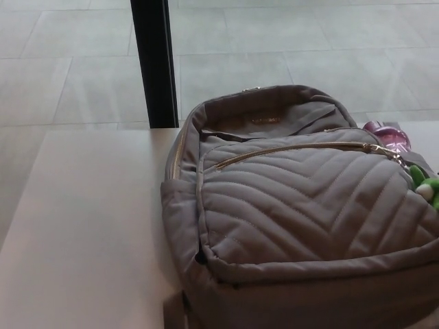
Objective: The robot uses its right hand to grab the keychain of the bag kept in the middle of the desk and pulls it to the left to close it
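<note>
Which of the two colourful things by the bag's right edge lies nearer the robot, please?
The green toy, lower in the picture; the pink object sits farther back.

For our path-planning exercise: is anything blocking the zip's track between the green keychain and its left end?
Nothing visible does. The gold zip track runs bare across the backpack from the green keychain leftward. Neither hand is in view.
</note>
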